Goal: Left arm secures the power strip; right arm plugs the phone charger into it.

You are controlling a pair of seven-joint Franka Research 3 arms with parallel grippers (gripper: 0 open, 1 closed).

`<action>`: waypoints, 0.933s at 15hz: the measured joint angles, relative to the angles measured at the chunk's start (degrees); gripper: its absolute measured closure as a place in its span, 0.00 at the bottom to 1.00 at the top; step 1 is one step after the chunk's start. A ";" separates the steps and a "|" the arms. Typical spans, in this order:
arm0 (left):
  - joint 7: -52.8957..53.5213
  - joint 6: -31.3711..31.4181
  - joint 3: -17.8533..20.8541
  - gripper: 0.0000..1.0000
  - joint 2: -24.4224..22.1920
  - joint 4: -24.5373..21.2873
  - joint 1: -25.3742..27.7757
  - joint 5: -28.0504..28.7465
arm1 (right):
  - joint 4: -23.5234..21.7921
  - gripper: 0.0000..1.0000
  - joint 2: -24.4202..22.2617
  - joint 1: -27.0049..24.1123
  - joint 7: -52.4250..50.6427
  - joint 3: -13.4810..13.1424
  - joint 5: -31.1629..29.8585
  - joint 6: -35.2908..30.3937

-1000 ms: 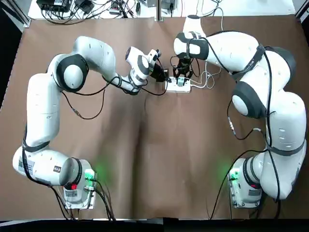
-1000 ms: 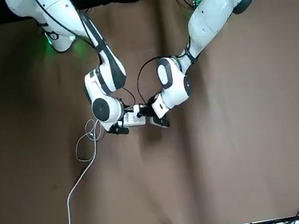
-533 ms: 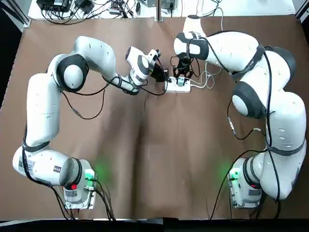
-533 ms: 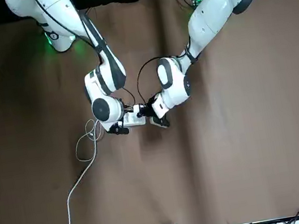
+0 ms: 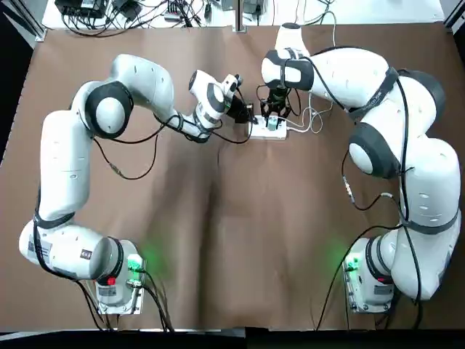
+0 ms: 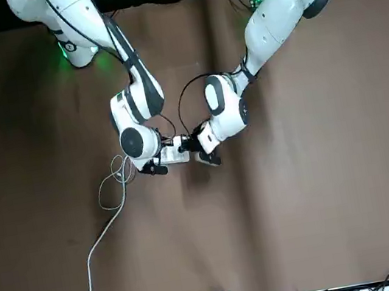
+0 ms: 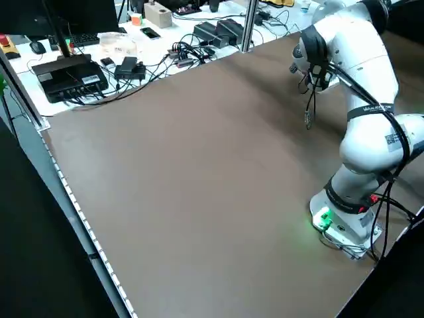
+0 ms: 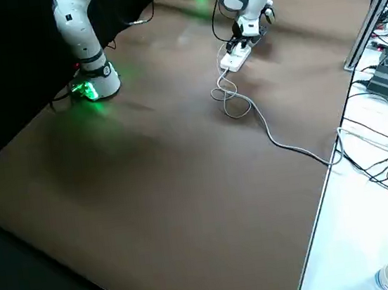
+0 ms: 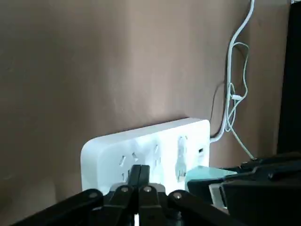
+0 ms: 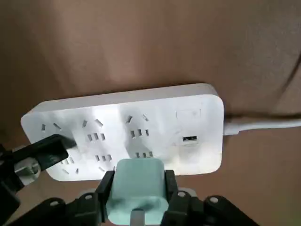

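The white power strip (image 10: pixel 127 125) lies flat on the brown table, far centre in the top view (image 5: pixel 269 131). My left gripper (image 9: pixel 139 172) is shut, and its joined fingertips press down on the strip's left end (image 5: pixel 249 118). My right gripper (image 10: pixel 136 190) is shut on the teal phone charger (image 10: pixel 136 181), holding it over the sockets at the strip's near edge. I cannot tell whether the prongs are in. The charger (image 9: pixel 203 173) also shows in the left wrist view. The strip's thick cord (image 10: pixel 263 123) leaves its short end.
A thin whitish cable (image 8: pixel 231 101) lies in loops to the right of the strip and trails to the table's far edge (image 6: pixel 99 243). A white bench with cables and electronics (image 5: pixel 145 11) borders that edge. Open brown tabletop (image 5: pixel 232 240) lies between the two arm bases.
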 joint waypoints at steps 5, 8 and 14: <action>0.00 0.00 0.00 0.99 0.00 0.00 0.00 0.00 | 0.06 0.52 0.00 0.00 0.00 0.00 -0.82 0.00; 0.00 0.00 0.00 0.99 0.00 0.00 0.00 0.00 | 0.07 0.52 0.00 0.00 0.00 -0.02 -1.15 0.01; 0.00 0.00 0.00 0.99 0.00 0.00 0.00 0.00 | 0.07 0.52 0.47 0.30 0.02 0.02 -1.54 1.01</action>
